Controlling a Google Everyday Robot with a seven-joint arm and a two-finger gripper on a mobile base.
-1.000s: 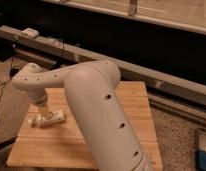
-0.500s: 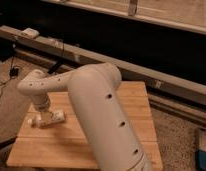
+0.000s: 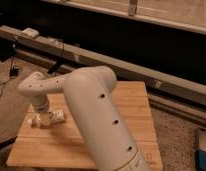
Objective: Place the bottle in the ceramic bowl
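Gripper [image 3: 44, 120] down at the bottle [image 3: 58, 117]

The white bottle lies on its side on the wooden tabletop [image 3: 131, 107], near the left edge. The gripper sits right over its middle, below the bent arm [image 3: 91, 100]; whether it is clamped or apart cannot be told.

The bottle [image 3: 58, 117], small, slim and white, lies on its side on the left part of the wooden counter [image 3: 136, 107], its length running left to right. The tool [image 3: 44, 119] sits low over its middle, hiding part of it.
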